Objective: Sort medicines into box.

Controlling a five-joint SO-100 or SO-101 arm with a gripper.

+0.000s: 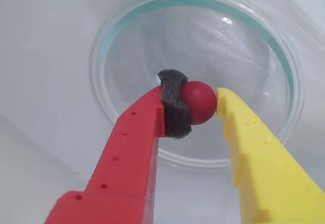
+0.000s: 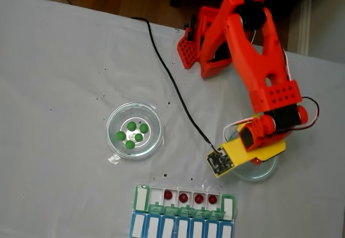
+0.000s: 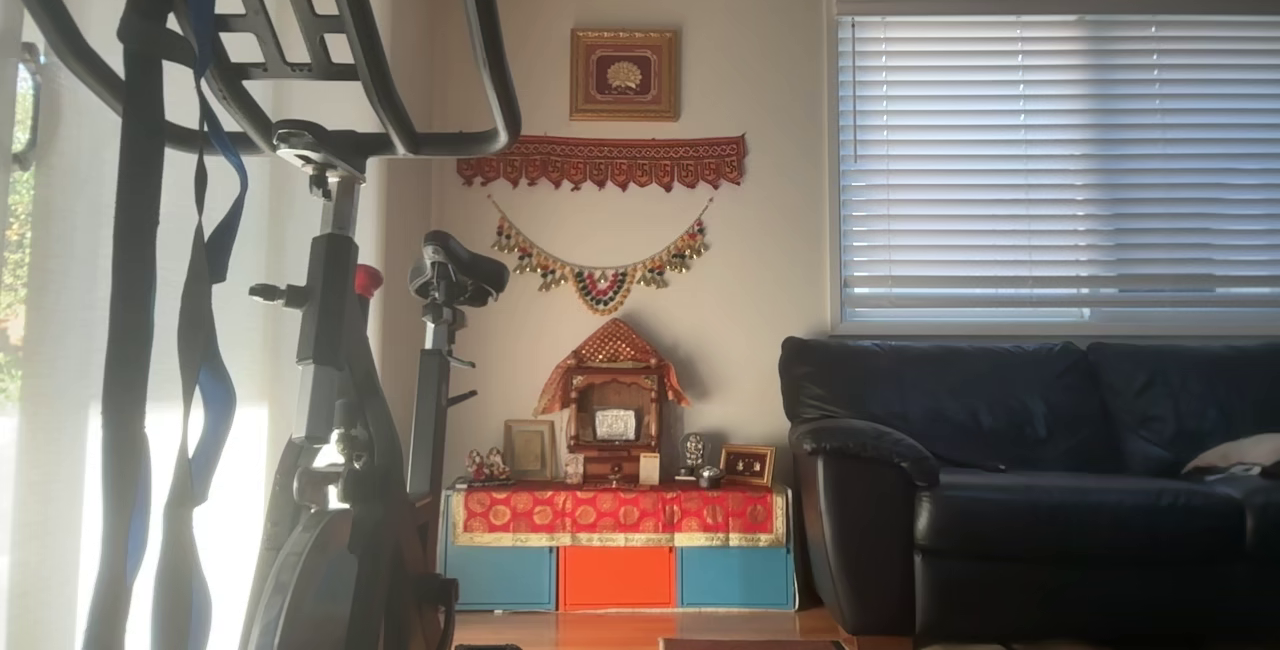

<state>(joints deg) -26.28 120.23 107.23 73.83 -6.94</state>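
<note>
1. Pinching a dark red pill between a foam-padded red finger and a yellow finger, the gripper is clenched on it over a clear glass dish, which holds no other pill in the wrist view.
2. In the fixed view the gripper sits above that right-hand dish, near the pill organizer at the lower edge.
3. Done so far: four red pills lie in the organizer, one in each of four neighbouring white compartments.
4. Left, as I judge it: the held fifth red pill, then five green pills waiting in the left dish, none sorted yet.
</note>
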